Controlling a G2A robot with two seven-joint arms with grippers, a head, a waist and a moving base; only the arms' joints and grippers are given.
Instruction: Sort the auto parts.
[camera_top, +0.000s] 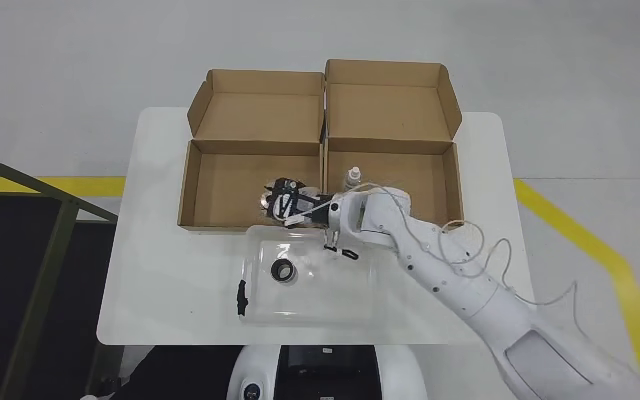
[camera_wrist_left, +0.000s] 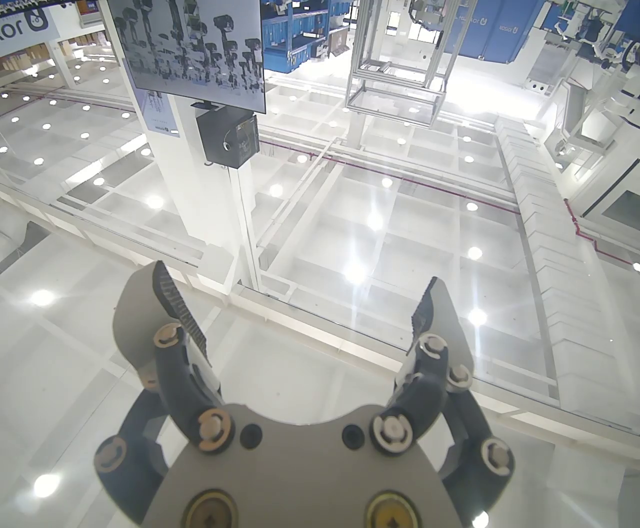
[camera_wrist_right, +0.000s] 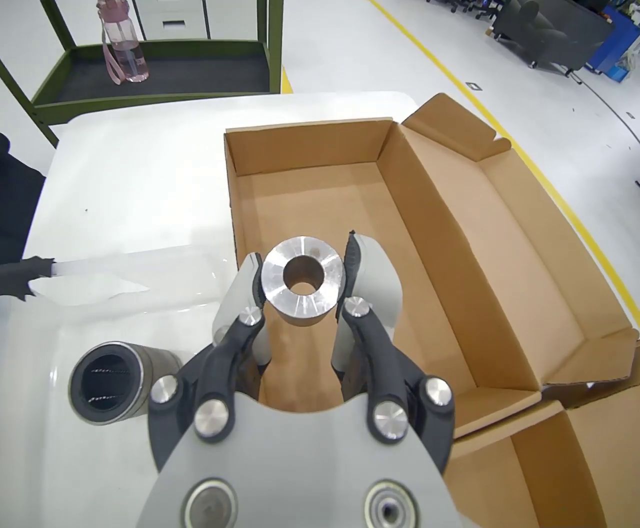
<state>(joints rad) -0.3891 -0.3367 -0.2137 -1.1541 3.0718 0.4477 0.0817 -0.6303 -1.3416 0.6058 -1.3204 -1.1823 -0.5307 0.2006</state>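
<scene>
My right gripper (camera_top: 283, 203) (camera_wrist_right: 303, 248) is shut on a silver metal ring (camera_wrist_right: 322, 295) (camera_top: 270, 201). It holds the ring well above the near part of the left cardboard box (camera_top: 215, 190) (camera_wrist_right: 450, 260). A clear plastic tray (camera_top: 310, 310) lies in front of the boxes. In it is a dark cylindrical bearing (camera_top: 284, 270) (camera_wrist_right: 107, 382). The right cardboard box (camera_top: 420, 185) holds a small white part (camera_top: 352, 178). My left gripper (camera_wrist_left: 297, 280) is open, holds nothing, and points up at the ceiling.
Both boxes stand side by side at the back of the white table (camera_top: 160, 250), lids folded back. A green cart (camera_wrist_right: 150, 75) with a pink bottle (camera_wrist_right: 125, 47) stands off the table's left side. The right arm (camera_top: 450, 270) crosses the tray's right end.
</scene>
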